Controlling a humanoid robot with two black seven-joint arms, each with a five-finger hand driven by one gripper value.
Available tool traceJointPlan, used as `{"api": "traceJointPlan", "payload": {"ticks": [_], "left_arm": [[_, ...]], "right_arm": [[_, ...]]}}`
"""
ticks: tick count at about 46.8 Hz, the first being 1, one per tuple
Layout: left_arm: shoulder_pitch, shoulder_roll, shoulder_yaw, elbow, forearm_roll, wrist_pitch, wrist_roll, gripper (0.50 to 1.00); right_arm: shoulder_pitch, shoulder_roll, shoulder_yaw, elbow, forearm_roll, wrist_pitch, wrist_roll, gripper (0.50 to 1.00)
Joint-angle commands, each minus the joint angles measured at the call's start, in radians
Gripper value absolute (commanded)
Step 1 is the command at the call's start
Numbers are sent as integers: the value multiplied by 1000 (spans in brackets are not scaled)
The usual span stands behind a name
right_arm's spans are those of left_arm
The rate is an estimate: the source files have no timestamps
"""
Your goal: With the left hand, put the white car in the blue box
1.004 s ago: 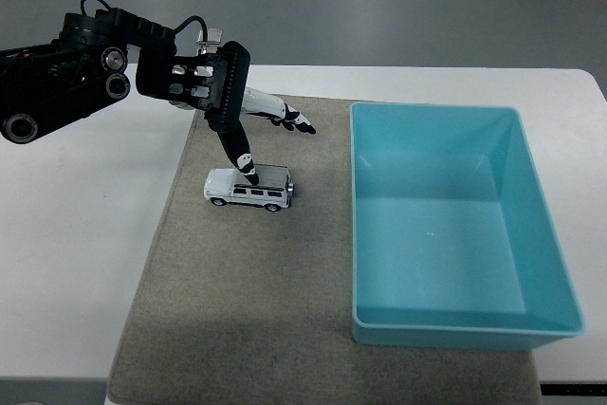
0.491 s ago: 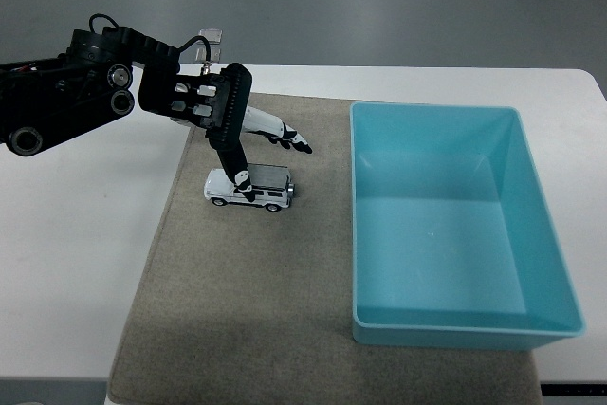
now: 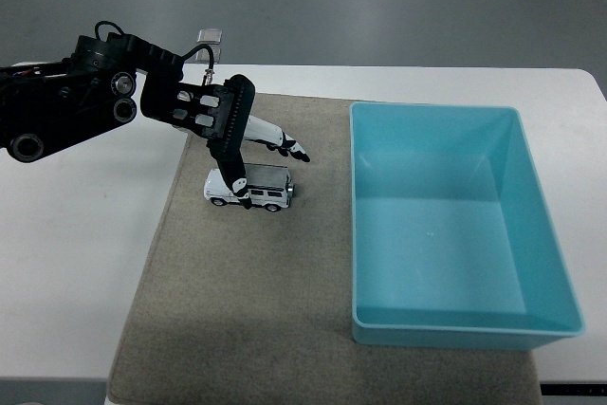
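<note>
The white toy car (image 3: pixel 267 195) stands on the grey mat (image 3: pixel 237 310), left of the blue box (image 3: pixel 560 315). My left hand (image 3: pixel 268 169) reaches in from the left and hangs right over the car. Its thumb (image 3: pixel 237 180) points down along the car's near side. The other fingers (image 3: pixel 285 144) are spread above the car's far side. The hand is open and the car rests on the mat. The blue box holds nothing. The right arm is out of view.
The grey mat covers the middle of the white table (image 3: pixel 76 263) and the box sits on its right part. A small clear object (image 3: pixel 210 37) stands at the table's far edge behind the left arm.
My left hand has come down and a little to the right onto the car. The thumb tip now rests at the car's near side. The car has not moved.
</note>
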Motion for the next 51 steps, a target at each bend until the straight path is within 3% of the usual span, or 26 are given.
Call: {"api": "traceJointPlan", "payload": {"ticks": [1, 14, 18, 21, 24, 30, 35, 38, 51], "left_arm": [[0, -4, 0, 0, 1, 0, 0, 992], [2, -6, 0, 0, 38, 0, 0, 966], [3, -6, 0, 0, 75, 0, -1, 911], [5, -6, 0, -1, 84, 0, -1, 898], [5, -6, 0, -1, 86, 0, 0, 844], [5, -6, -2, -6, 86, 0, -1, 816], [3, -6, -3, -6, 86, 0, -1, 727], [2, -4, -8, -6, 84, 0, -1, 500], [2, -4, -14, -6, 84, 0, -1, 500]], "right_arm": [[0, 0, 0, 0, 0, 1, 0, 936], [0, 0, 0, 0, 0, 1, 0, 936], [0, 0, 0, 0, 0, -1, 0, 936], [0, 0, 0, 0, 0, 1, 0, 936], [0, 0, 0, 0, 0, 1, 0, 936], [0, 0, 0, 0, 0, 1, 0, 936], [0, 0, 0, 0, 0, 1, 0, 936], [0, 0, 0, 0, 0, 1, 0, 936], [0, 0, 0, 0, 0, 1, 0, 936]]}}
